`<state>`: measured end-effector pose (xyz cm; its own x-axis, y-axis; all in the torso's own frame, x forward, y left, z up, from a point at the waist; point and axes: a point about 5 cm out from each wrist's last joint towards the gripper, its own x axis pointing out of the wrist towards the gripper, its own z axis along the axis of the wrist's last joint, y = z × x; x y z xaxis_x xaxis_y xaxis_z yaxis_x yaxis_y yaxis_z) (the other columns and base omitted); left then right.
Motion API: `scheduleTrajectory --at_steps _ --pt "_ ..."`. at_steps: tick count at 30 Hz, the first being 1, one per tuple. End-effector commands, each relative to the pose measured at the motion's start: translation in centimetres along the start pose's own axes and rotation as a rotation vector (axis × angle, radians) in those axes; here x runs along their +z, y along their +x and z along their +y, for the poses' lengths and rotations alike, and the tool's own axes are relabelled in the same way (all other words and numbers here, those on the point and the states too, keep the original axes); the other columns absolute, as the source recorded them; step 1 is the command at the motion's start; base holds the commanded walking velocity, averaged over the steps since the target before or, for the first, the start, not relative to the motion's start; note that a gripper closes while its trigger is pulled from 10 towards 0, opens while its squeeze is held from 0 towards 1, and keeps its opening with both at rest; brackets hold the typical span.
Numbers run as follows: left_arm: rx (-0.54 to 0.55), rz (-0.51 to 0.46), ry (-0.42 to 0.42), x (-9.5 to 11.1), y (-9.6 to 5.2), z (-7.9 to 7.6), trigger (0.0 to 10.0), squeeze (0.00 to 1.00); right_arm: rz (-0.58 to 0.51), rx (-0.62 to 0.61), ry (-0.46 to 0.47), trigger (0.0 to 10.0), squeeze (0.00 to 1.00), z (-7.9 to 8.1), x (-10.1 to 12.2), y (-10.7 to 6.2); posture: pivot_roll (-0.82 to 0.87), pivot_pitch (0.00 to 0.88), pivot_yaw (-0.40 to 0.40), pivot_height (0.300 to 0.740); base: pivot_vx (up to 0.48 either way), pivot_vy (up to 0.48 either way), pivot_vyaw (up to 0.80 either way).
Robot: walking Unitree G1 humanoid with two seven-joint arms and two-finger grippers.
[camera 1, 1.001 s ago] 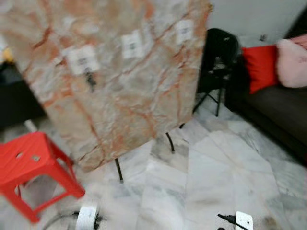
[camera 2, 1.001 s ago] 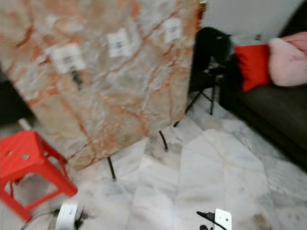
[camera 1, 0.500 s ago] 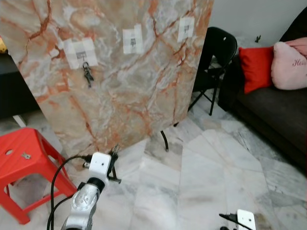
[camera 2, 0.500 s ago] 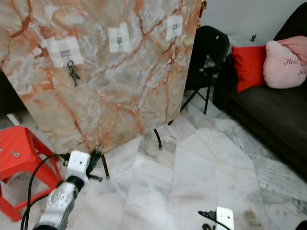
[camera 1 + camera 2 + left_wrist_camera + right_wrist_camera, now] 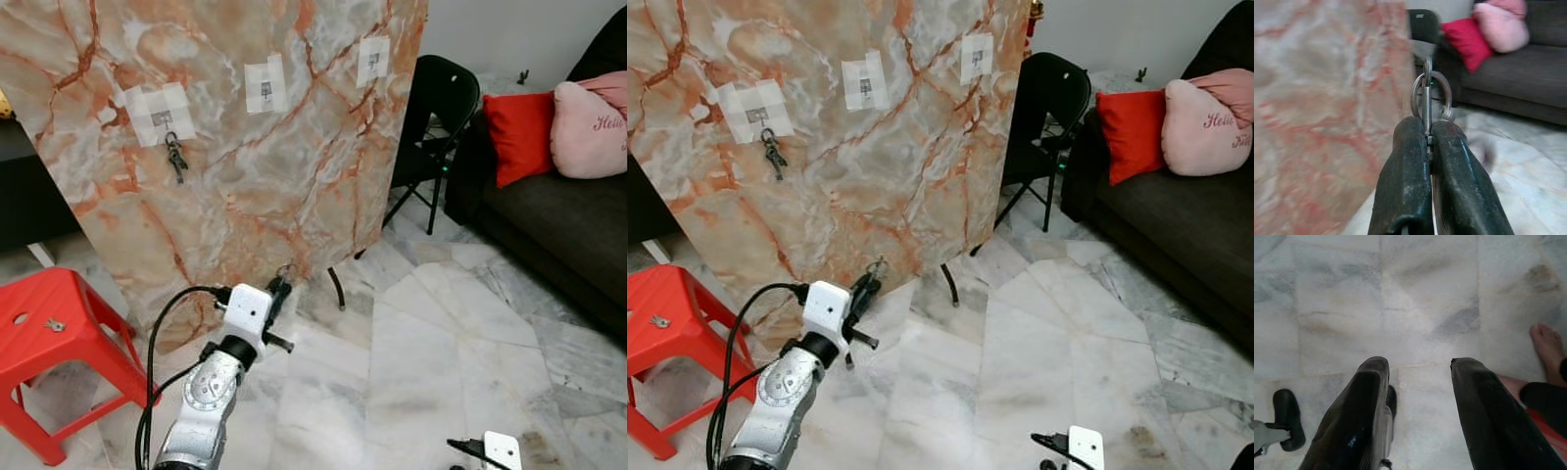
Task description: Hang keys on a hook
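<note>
Left end effector (image 5: pixel 281 287) raised higher, pinching key ring (image 5: pixel 1430 93), keys hidden

Legible text: pink cushion (image 5: pixel 588 127) on the dark sofa (image 5: pixel 549 225) carries cursive lettering, first word reads "Hello"; a second line below is cut off at the frame edge and not readable. Taped patches (image 5: pixel 266 83) on the marble slab (image 5: pixel 245 176) show small dark marks, too small to read.
</note>
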<state>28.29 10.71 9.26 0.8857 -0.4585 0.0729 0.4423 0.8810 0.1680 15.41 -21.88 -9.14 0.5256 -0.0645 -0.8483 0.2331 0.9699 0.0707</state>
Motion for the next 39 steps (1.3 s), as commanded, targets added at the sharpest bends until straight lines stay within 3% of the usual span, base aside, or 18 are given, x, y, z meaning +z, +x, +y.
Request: scheduleTrajectory --at_steps 1,11,26,39 --pt "-0.037 -0.009 -0.007 0.5 0.3 -0.7 10.0 0.00 0.003 -0.013 0.012 10.0 0.00 -0.2 -0.2 -0.1 0.09 0.000 -0.053 0.713 0.000 0.000 0.00" --pt "0.023 -0.026 -0.040 1.7 1.4 -0.6 10.0 0.00 -0.003 -0.017 0.040 10.0 0.00 -0.1 -0.4 -0.1 0.07 0.000 -0.045 0.713 0.000 0.000 0.00" --pt "0.031 -0.034 -0.013 2.2 2.0 -0.2 10.0 0.00 -0.017 -0.011 0.061 10.0 0.00 0.1 -0.2 0.0 0.07 0.000 -0.042 0.713 0.000 0.000 0.00" --pt "0.038 -0.041 -0.026 2.5 2.3 -0.2 10.0 0.00 -0.018 -0.007 0.054 10.0 0.00 0.1 -0.1 0.0 0.06 0.000 -0.038 0.713 0.306 0.000 0.00"
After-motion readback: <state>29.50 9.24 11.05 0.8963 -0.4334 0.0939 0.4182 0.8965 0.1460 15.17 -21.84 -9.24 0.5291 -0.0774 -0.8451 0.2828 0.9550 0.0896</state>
